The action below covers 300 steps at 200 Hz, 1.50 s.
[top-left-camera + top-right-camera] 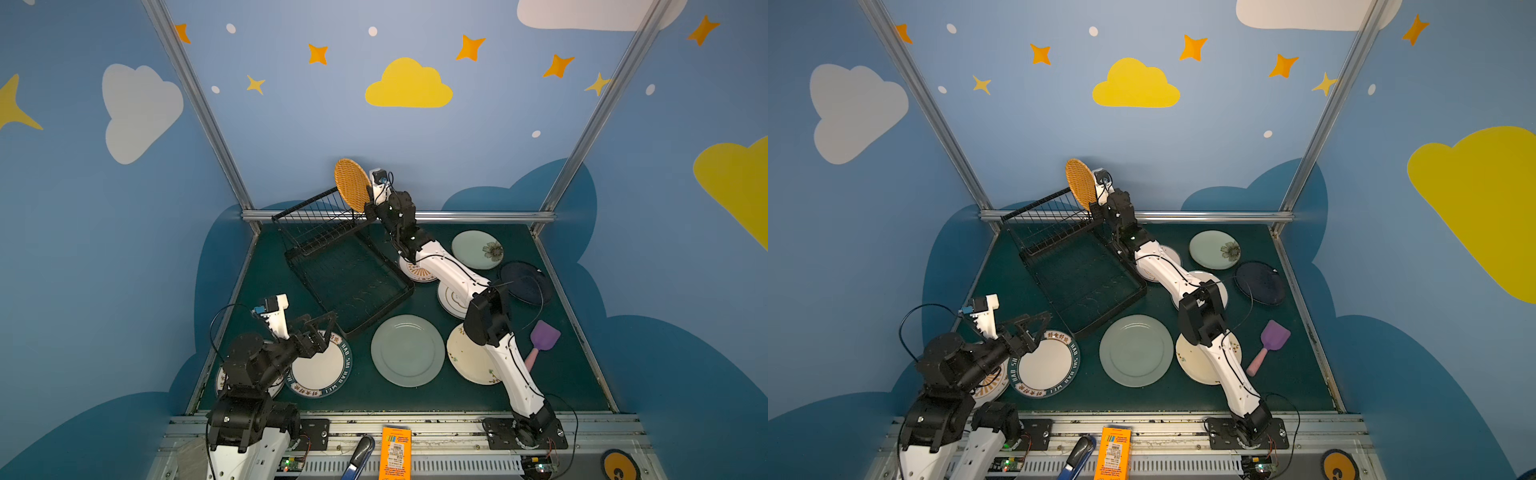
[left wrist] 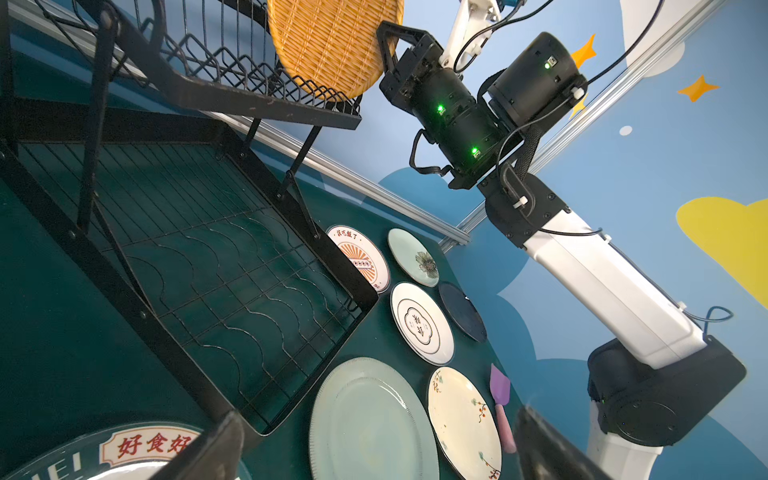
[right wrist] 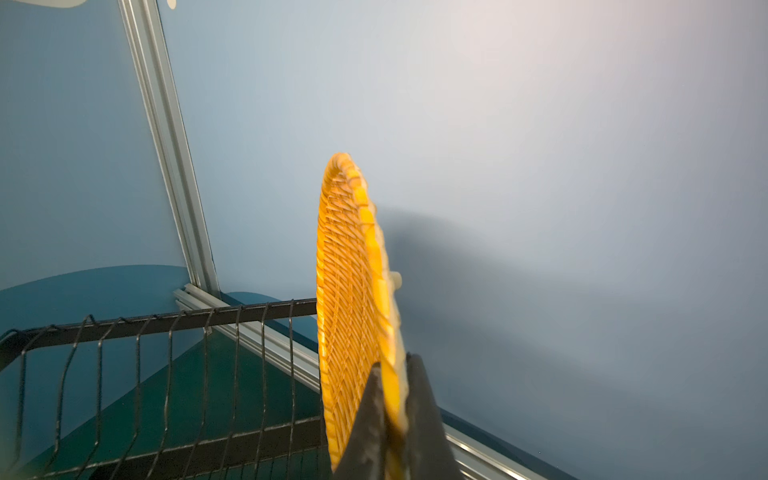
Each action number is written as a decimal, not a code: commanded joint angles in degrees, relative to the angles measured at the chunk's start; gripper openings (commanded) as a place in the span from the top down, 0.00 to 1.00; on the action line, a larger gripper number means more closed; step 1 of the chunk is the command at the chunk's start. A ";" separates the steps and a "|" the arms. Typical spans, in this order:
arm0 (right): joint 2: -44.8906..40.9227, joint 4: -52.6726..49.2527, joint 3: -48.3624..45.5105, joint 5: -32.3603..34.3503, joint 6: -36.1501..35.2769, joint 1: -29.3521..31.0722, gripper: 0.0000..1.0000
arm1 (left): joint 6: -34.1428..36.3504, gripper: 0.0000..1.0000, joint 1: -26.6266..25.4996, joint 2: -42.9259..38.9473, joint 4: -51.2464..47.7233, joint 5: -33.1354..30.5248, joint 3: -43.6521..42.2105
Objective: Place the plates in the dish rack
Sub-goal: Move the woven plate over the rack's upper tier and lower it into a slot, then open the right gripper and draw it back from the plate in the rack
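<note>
Orange and woven-looking, a plate (image 1: 352,184) stands on edge over the raised basket end of the black dish rack (image 1: 345,270), its rim pinched in the right gripper (image 3: 394,368), whose arm stretches from the near right corner across the green surface (image 1: 415,401) toward the far wall. The left gripper (image 1: 321,323), jaws spread wide and empty, hovers over a lettered-rim plate (image 1: 322,372) at the near left, its arm folded low; other plates (image 1: 407,351) lie flat beside the rack.

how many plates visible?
9: orange woven in right claw at dish rack; lettered and half-hidden sunburst by left claw; plain green, cream floral near front; second sunburst, ringed white, flowered green, navy at right. Arms may hide more.
</note>
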 commanded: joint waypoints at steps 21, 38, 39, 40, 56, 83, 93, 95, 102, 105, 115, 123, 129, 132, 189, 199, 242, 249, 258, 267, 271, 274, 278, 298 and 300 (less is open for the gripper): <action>-1.07 2.53 0.79 4.69 -2.68 1.52 1.00 | 0.28 0.00 0.25 -0.63 1.57 0.58 -0.27; -1.06 2.46 0.60 5.04 -2.41 1.62 1.00 | 0.31 0.00 0.19 -0.72 1.60 0.68 -0.26; -1.06 2.43 0.60 4.95 -2.40 1.62 1.00 | 0.29 0.00 0.22 -0.70 1.62 0.68 -0.26; -1.06 2.34 0.64 4.85 -2.30 1.58 1.00 | 0.32 0.00 0.24 -0.70 1.58 0.67 -0.27; -0.97 1.58 0.62 4.37 -1.65 1.70 1.00 | 0.33 0.00 0.25 -0.69 1.57 0.85 -0.20; -0.55 -0.13 0.62 2.66 -0.68 1.72 1.00 | 0.27 0.00 0.22 -0.96 1.60 0.61 -0.27; -0.50 -1.08 0.74 1.66 -0.18 1.78 1.00 | 0.28 0.00 0.25 -1.04 1.57 0.59 -0.30; -0.52 -1.27 0.72 1.55 -0.18 1.79 1.00 | 0.27 0.00 0.21 -1.04 1.55 0.58 -0.28; -0.52 -1.96 0.76 1.36 -0.09 1.84 1.00 | 0.35 0.00 0.25 -1.03 1.55 0.67 -0.27; -0.54 -2.23 0.70 1.23 -0.03 1.87 1.00 | 0.34 0.00 0.25 -1.00 1.64 0.68 -0.22; -0.53 -3.01 0.65 0.64 -0.01 1.94 1.00 | 0.30 0.00 0.25 -1.04 1.70 0.67 -0.27; -0.53 -3.61 0.61 0.09 -0.06 2.12 1.00 | 0.32 0.00 0.26 -1.09 1.65 0.67 -0.28; -0.44 -3.83 0.60 -0.23 -0.33 2.15 1.00 | 0.28 0.00 0.19 -1.09 1.67 0.68 -0.27; -0.42 -3.88 0.51 -0.25 -0.42 2.22 1.00 | 0.32 0.00 0.25 -1.08 1.70 0.67 -0.28; -0.35 -4.55 0.67 -2.13 -0.46 2.65 0.95 | 0.31 0.00 0.21 -1.08 1.65 0.62 -0.27; -0.44 -4.56 0.60 -2.25 -0.62 2.65 0.91 | 0.29 0.00 0.25 -1.15 1.70 0.61 -0.27; -0.70 -5.21 1.67 -2.61 -0.62 2.58 0.76 | 0.33 0.00 0.30 -1.15 1.67 0.64 -0.27; -0.86 -5.33 1.73 -2.63 -0.51 2.52 0.74 | 0.30 0.00 0.24 -1.27 1.66 0.60 -0.27; -1.05 -5.52 1.73 -2.53 -0.28 2.46 0.73 | 0.31 0.00 0.28 -1.29 1.64 0.54 -0.27; -1.14 -5.69 1.67 -2.49 -0.01 2.43 0.70 | 0.27 0.00 0.26 -1.30 1.72 0.54 -0.27; -1.23 -5.76 1.69 -2.37 0.10 2.49 0.68 | 0.28 0.00 0.25 -1.33 1.71 0.60 -0.27; -1.31 -5.76 1.74 -2.36 0.24 2.50 0.67 | 0.28 0.00 0.25 -1.27 1.72 0.50 -0.28; -1.36 -5.84 1.66 -2.28 0.25 2.50 0.65 | 0.30 0.00 0.25 -1.25 1.64 0.56 -0.27; -1.80 -6.02 1.68 -2.16 0.34 2.49 0.56 | 0.27 0.00 0.27 -1.25 1.55 0.41 -0.27; -1.84 -6.09 1.73 -2.18 0.41 2.45 0.55 | 0.31 0.00 0.28 -1.29 1.57 0.38 -0.27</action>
